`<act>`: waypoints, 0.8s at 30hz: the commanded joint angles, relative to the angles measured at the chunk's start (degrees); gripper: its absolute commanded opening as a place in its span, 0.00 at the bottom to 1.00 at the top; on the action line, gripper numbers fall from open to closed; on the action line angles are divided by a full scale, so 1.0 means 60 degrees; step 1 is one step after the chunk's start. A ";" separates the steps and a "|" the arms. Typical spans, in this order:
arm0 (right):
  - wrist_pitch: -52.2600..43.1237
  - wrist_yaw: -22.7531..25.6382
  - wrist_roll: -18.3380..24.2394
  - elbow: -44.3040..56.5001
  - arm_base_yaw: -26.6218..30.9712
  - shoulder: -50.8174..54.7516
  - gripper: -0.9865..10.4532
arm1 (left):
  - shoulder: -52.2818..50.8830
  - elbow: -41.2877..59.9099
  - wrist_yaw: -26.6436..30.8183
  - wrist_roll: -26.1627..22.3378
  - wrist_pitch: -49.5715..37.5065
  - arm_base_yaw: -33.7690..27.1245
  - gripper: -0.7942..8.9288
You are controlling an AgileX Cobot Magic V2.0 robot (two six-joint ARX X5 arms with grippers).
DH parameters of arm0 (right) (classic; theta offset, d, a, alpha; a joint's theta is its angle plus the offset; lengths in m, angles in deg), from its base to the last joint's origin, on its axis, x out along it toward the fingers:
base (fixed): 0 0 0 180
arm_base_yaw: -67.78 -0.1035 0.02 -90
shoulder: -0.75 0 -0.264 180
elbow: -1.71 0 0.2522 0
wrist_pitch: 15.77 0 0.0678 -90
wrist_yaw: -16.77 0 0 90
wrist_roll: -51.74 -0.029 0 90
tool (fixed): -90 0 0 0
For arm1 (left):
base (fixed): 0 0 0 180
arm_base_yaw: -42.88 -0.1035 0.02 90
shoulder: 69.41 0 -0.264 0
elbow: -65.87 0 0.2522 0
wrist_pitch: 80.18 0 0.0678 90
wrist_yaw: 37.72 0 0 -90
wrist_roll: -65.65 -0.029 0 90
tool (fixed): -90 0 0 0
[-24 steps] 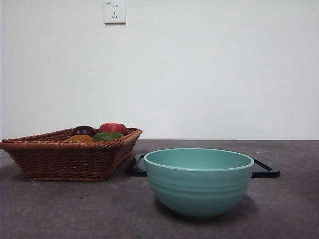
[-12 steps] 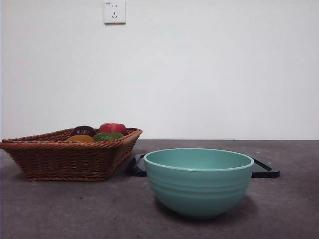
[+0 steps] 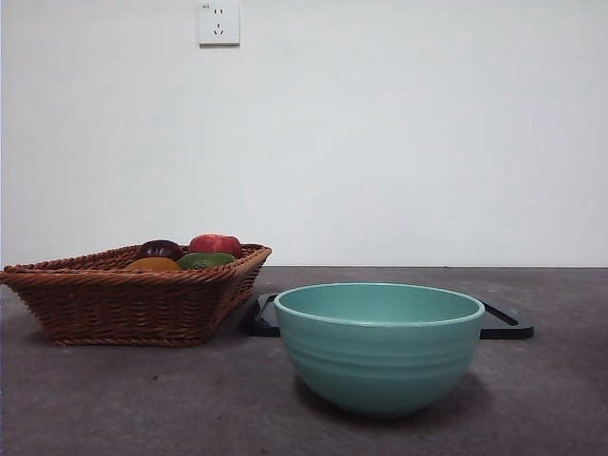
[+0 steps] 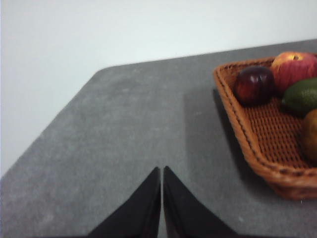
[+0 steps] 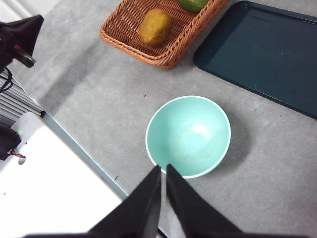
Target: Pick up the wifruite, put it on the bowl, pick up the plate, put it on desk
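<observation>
The teal-green bowl [image 3: 380,351] stands empty on the dark grey desk [image 3: 142,399]. From above it shows just beyond my right gripper [image 5: 163,168], which hovers high on the near side of the bowl [image 5: 188,136] with its jaws shut and empty. The wifruite [image 5: 155,27], a brown-yellow oval fruit, lies in the wicker basket [image 5: 168,49] and peeks over the basket [image 3: 123,304] rim as an orange-brown wifruite [image 3: 152,264]. My left gripper [image 4: 162,171] is shut and empty above bare desk [image 4: 124,124], beside the basket [image 4: 257,144]. No plate is in view.
The basket also holds a dark purple fruit [image 4: 253,85], a red apple [image 4: 294,69] and a green fruit [image 4: 302,96]. A dark flat tray [image 5: 262,54] lies behind the bowl. The desk edge and a white base [image 5: 54,183] lie near the right arm.
</observation>
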 commanded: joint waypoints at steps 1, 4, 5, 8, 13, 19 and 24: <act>-0.0098 -0.0007 0.0113 -0.0149 -0.0095 -0.0036 0.09 | -0.0018 0.0200 0.0044 -0.0040 -0.0015 -0.0018 0.09; -0.0098 -0.0007 0.0113 -0.0149 -0.0095 -0.0036 0.09 | -0.0018 0.0200 0.0047 -0.0040 -0.0022 -0.0018 0.09; -0.0098 -0.0007 0.0113 -0.0149 -0.0095 -0.0036 0.09 | -0.0018 0.0200 0.0044 -0.0040 -0.0022 -0.0018 0.09; -0.0098 -0.0011 0.0113 -0.0149 -0.0095 -0.0036 0.09 | -0.0018 0.0200 0.0044 -0.0040 -0.0025 -0.0018 0.09; -0.0098 -0.0007 0.0113 -0.0149 -0.0095 -0.0036 0.09 | -0.0018 0.0197 0.0044 -0.0040 -0.0025 -0.0018 0.09; -0.0098 -0.0007 0.0117 -0.0149 -0.0095 -0.0036 0.09 | -0.0018 0.0197 0.0044 -0.0040 -0.0025 -0.0018 0.09; 0.0007 0.0000 0.0459 -0.0149 -0.0091 0.0000 0.09 | -0.0018 0.0197 0.0044 -0.0040 -0.0025 -0.0018 0.09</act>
